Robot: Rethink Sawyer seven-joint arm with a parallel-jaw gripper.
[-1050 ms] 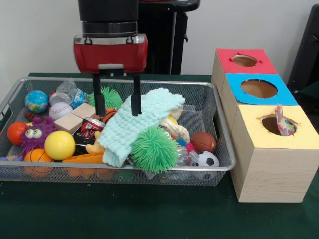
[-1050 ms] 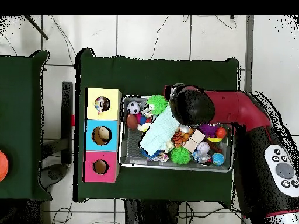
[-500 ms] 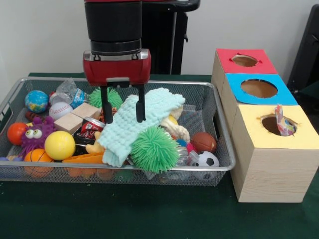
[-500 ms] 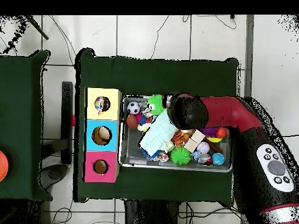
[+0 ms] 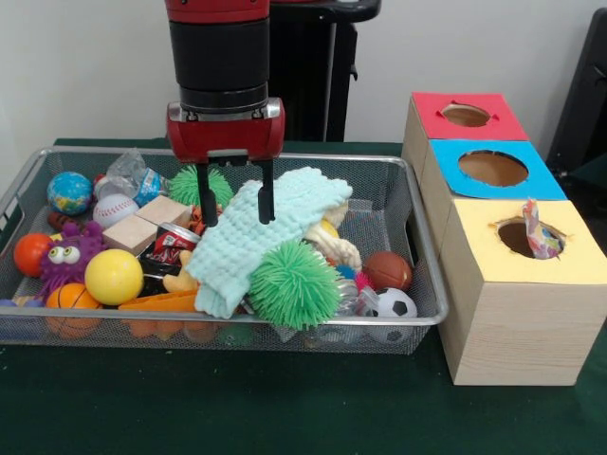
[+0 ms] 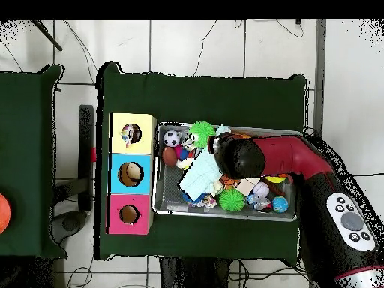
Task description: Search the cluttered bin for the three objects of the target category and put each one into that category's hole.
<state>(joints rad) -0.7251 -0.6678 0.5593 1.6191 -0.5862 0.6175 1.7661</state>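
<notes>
A wire bin (image 5: 417,318) holds a heap of toys. On top lies a mint green knitted cloth (image 5: 285,204), with a green spiky ball (image 5: 294,282) in front of it. My gripper (image 5: 238,220) hangs open over the cloth's upper left part, one finger on each side of a fold and nothing held. Around it lie a yellow ball (image 5: 113,276), a baseball (image 5: 115,209), a globe ball (image 5: 69,192), a brown American football and a soccer ball (image 5: 393,305). In the overhead view the arm's wrist (image 6: 236,157) hides the gripper above the cloth (image 6: 196,178).
Three wooden boxes stand right of the bin, each with a hole on top: red (image 5: 466,115), blue (image 5: 492,168) and yellow (image 5: 520,237). A crumpled wrapper (image 5: 538,232) sticks out of the yellow hole. A purple monster toy (image 5: 66,254) and wooden blocks (image 5: 147,223) fill the bin's left.
The gripper has shifted a little right and toward the bin's far side, sinking slightly. It stays open over the cloth. Nothing in the bin has moved.
</notes>
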